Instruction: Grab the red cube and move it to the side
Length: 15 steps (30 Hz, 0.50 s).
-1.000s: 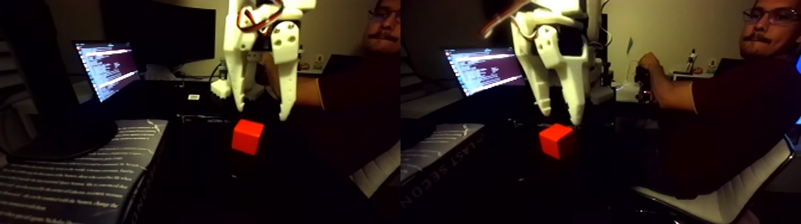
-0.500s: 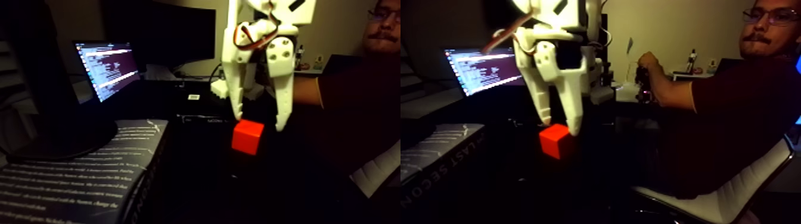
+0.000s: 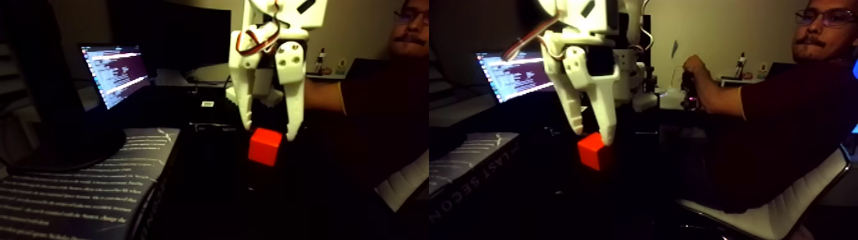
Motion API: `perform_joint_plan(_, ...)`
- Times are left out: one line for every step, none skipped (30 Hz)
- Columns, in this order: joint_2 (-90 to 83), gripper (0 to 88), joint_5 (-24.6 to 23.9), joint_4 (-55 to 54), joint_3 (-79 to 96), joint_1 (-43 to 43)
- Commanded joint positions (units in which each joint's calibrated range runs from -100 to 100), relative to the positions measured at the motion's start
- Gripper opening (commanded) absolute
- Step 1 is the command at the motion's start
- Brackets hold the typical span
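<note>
The red cube [image 3: 263,147] sits on the dark table, seen in the left half of the fixed view and again in the right half as the red cube [image 3: 590,154]. My white gripper [image 3: 269,130] hangs over it, pointing down, open. One fingertip stands to each side of the cube's top, level with its upper edge. In the right half, the gripper [image 3: 594,135] has its right finger [image 3: 606,124] in front of the cube's upper right corner. I cannot tell whether a finger touches the cube.
A lit laptop screen [image 3: 115,73] stands at the back left. A printed book or box [image 3: 76,185] lies at the front left. On the right a person [image 3: 779,108] sits on a white chair [image 3: 766,214], hand [image 3: 692,67] raised at the table's far side.
The gripper has shifted left and come down a little, its fingertips now beside the cube's top. The cube has not moved.
</note>
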Motion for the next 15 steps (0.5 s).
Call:
perform_joint_plan(0.2, 22.8, 0.2, 0.5, -1.1, 0.0)
perform_joint_plan(0.2, 22.8, 0.1, 0.5, -1.1, -0.1)
perform_joint_plan(0.2, 22.8, 0.1, 0.5, -1.1, -0.2)
perform_joint_plan(0.2, 22.8, 0.0, 0.5, -1.1, -0.3)
perform_joint_plan(0.2, 22.8, -0.1, 0.5, -1.1, -0.4)
perform_joint_plan(0.5, 22.8, -0.1, 0.5, -1.0, -0.4)
perform_joint_plan(1.0, 22.8, -0.1, 0.5, -1.0, -0.4)
perform_joint_plan(1.6, 22.8, -0.1, 0.4, -1.0, -0.4)
perform_joint_plan(2.0, 22.8, -0.1, 0.1, -1.0, -0.4)
perform_joint_plan(2.3, 22.8, -0.1, -0.2, -1.0, -0.4)
perform_joint_plan(2.6, 22.8, -0.1, -0.2, -1.1, -0.4)
perform_joint_plan(2.8, 22.8, -0.1, -0.2, -1.1, -0.4)
perform_joint_plan(2.8, 22.8, -0.1, -0.2, -1.1, -0.4)
perform_joint_plan(2.9, 22.8, -0.2, -0.2, -1.1, -0.4)
perform_joint_plan(2.9, 22.8, -0.2, -0.2, -1.1, -0.5)
